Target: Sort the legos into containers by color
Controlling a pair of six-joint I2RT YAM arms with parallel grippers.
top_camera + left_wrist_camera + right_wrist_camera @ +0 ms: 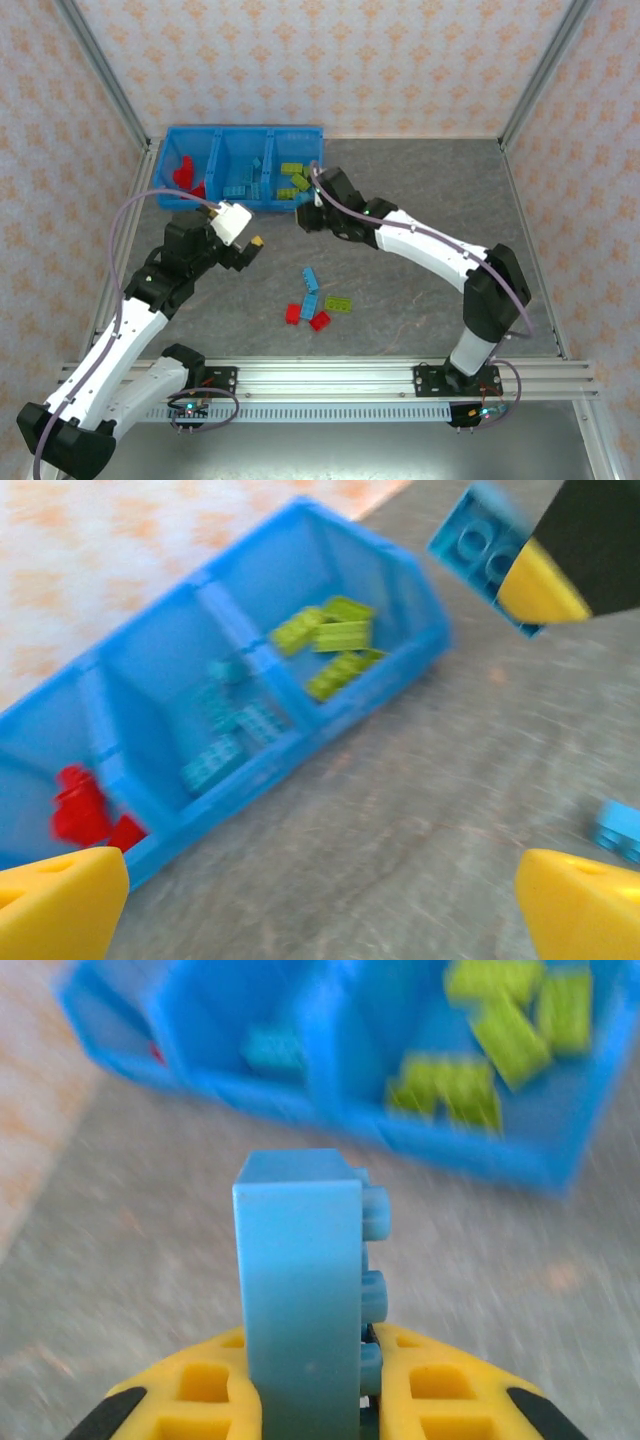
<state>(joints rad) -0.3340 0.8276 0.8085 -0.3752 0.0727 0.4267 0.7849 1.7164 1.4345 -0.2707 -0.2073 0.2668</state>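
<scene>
My right end effector (315, 1375), with ribbed yellow fingers, is clamped on a smooth light blue brick (300, 1260) standing upright, its round studs facing right. Just beyond, on the mottled grey worktop (120, 1260), sits the glossy blue bin (560, 1160), with yellow-green bricks (500, 1040) in its right compartment. My left end effector (320, 910) gapes wide, empty.

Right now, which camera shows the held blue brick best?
Right wrist: the light blue brick stands large, central, studs visible, pinched between yellow fingers. Left wrist shows it blurred at the upper right; from above it is barely visible.
</scene>
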